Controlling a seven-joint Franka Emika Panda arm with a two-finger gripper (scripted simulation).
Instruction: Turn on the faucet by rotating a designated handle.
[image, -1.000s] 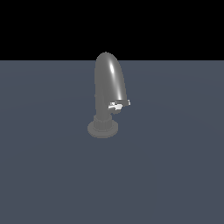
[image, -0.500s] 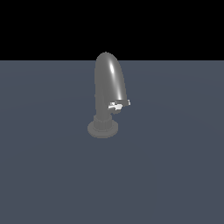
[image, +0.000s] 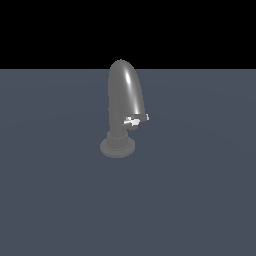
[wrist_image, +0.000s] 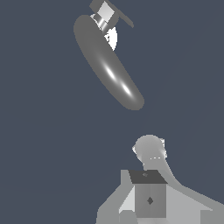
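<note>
you have the faucet (image: 123, 107) standing upright on the flat dark grey floor (image: 200, 200), its round base (image: 117, 148) resting on that surface. the handle (image: 132, 120) is a small bright lever low on the faucet, just above the ribbed collar, on the exterior view's right side of the tube. in the wrist view the faucet (wrist_image: 109, 70) lies well apart from the pale arm parts (wrist_image: 148, 192). you cannot tell whether the claw is spread or pressed together.
</note>
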